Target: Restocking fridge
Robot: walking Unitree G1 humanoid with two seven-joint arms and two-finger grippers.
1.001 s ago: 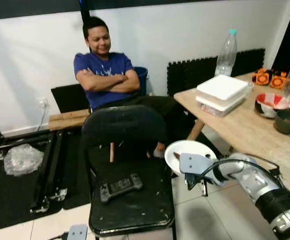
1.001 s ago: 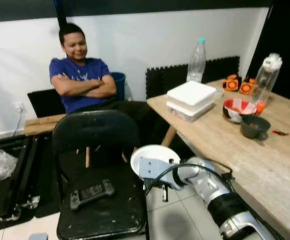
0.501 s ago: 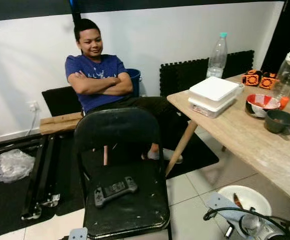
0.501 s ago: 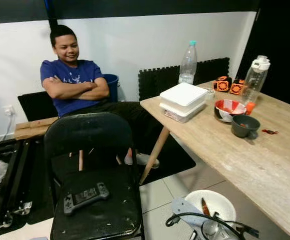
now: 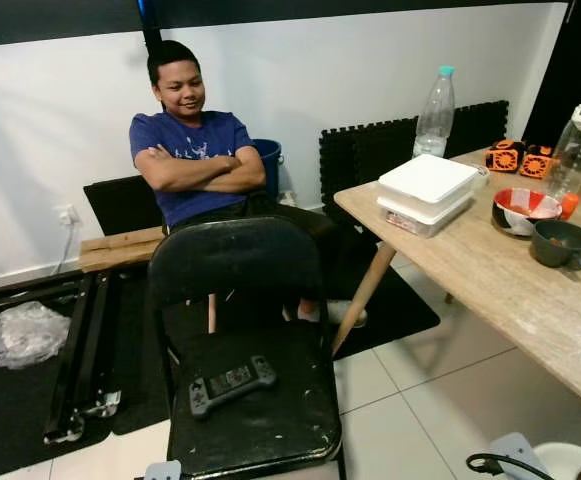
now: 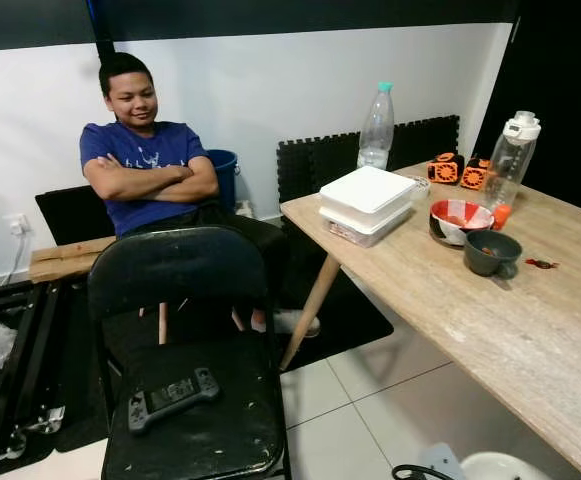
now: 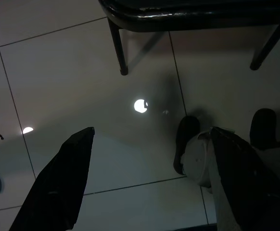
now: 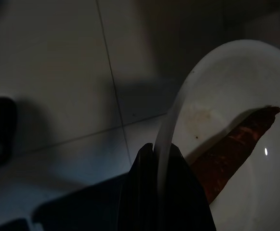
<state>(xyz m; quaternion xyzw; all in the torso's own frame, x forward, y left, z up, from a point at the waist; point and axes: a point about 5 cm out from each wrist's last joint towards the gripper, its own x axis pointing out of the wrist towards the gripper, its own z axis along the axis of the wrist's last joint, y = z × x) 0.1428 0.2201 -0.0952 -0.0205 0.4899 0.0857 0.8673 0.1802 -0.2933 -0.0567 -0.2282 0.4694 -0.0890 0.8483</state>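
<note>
The right gripper [image 8: 165,192] is clenched on the rim of a white plate [image 8: 236,96] held low over the floor (a reddish scrap lies inside), which looks stiff, smooth and breakable, so the edge grip should stay level.

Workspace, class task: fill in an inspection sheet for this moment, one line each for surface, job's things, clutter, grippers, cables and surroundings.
Surface: wooden table on the robot's right; tiled floor.
Job's things: white plate with a reddish-brown scrap, held low over the floor; stacked white containers, clear bottle, red bowl and dark bowl on the table.
Clutter: game controller on the black chair; crumpled plastic on the floor.
Grippers: right gripper pinching the plate's rim; left gripper open, pointing at the floor.
Cables: black cable on the right arm.
Surroundings: seated person, arms folded, by the white wall.
</note>
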